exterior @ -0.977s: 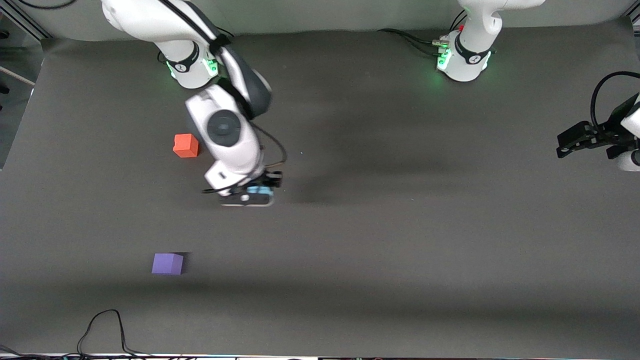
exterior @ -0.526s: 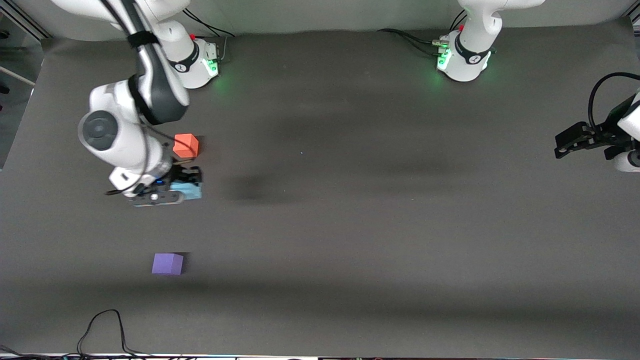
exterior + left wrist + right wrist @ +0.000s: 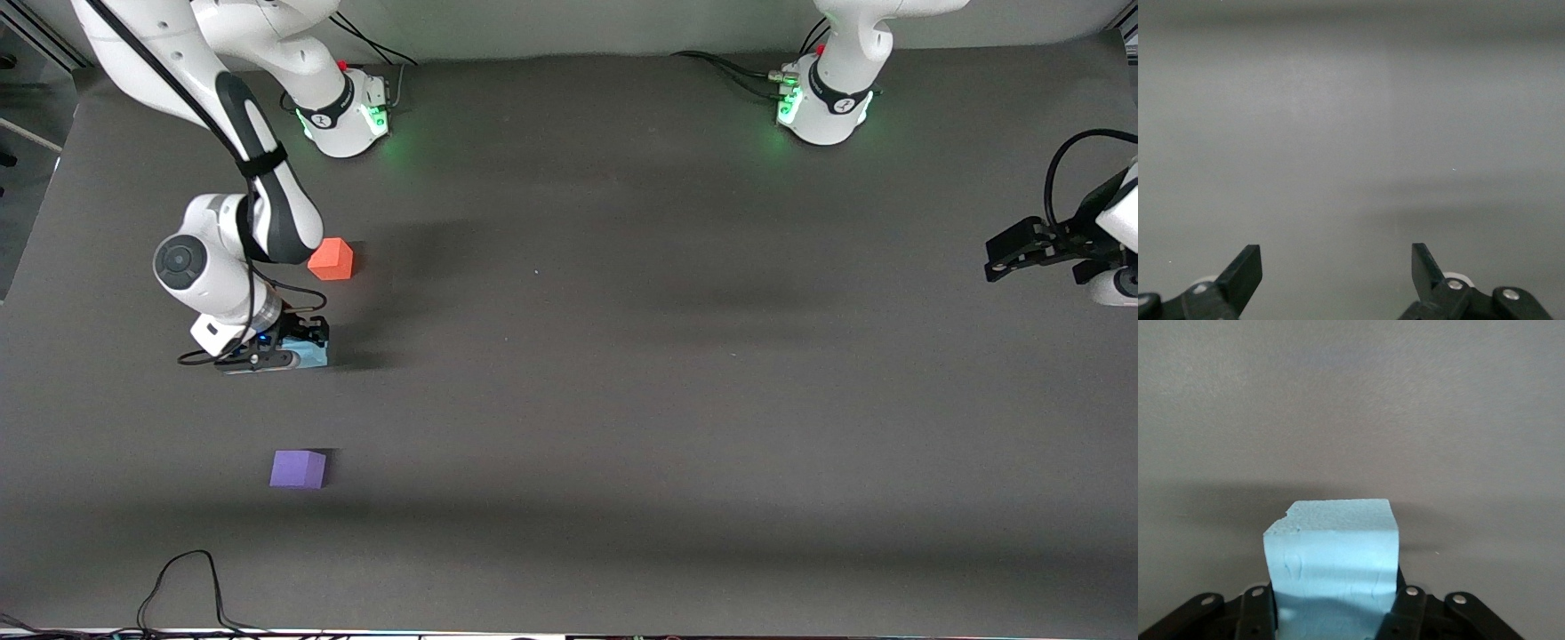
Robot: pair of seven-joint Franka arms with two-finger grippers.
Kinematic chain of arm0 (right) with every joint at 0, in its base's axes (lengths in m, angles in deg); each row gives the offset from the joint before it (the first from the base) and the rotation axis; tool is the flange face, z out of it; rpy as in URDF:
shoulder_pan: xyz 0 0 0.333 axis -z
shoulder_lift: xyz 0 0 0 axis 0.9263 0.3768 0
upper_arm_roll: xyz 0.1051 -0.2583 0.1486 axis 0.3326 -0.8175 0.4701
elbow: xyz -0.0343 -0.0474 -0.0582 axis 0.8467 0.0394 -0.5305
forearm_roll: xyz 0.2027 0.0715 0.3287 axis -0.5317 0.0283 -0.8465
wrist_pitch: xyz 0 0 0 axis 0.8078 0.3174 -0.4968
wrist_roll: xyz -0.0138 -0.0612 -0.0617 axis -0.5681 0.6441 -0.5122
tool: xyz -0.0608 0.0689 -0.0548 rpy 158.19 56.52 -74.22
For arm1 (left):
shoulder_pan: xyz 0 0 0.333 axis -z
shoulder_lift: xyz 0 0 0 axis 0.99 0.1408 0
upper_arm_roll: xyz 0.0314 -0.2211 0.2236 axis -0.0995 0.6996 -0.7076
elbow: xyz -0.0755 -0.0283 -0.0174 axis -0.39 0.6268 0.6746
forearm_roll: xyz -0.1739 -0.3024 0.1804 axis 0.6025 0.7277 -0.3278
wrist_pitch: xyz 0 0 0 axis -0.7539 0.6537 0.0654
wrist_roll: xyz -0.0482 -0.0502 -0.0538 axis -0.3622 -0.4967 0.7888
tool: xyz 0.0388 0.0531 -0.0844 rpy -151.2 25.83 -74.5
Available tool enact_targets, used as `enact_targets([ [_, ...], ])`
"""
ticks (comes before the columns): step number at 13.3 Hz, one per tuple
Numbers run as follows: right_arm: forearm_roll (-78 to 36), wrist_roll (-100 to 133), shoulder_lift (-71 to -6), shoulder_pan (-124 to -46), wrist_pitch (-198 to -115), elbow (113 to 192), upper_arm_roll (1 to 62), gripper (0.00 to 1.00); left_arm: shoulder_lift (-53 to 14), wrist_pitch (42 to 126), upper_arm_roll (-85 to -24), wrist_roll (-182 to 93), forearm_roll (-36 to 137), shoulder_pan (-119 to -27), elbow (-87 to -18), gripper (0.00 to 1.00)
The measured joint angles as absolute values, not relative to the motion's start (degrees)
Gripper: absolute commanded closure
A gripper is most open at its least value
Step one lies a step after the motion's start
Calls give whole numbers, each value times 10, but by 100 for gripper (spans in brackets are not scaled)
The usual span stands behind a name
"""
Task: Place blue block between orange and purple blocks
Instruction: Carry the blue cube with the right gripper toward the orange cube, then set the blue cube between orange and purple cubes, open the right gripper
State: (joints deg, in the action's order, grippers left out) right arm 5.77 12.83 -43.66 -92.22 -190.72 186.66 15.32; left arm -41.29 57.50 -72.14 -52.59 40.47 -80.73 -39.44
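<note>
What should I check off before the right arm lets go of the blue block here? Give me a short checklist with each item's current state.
1. Right gripper shut on the blue block: ok, fingers clamp both sides.
2. Blue block lies between the orange block and the purple block: ok, it sits nearer the front camera than orange, farther than purple.
3. Blue block resting on the table: cannot tell; it looks very low.
4. Orange and purple blocks apart from the gripper: ok.
5. Left gripper out of the way: ok, it waits open at the left arm's end of the table.
</note>
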Motion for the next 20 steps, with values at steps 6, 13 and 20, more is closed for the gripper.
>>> enact_targets([
  [6,-41,40,-401,-923,-1937,1865,155,0,-413,574,-721,-544,405,-808,-396,0],
  [13,-67,38,-425,-925,-1895,1846,157,0,-413,574,-721,-545,412,-808,-397,0],
  [20,51,75,-587,-885,-1608,1748,157,0,-413,574,-721,-545,412,-808,-398,0],
])
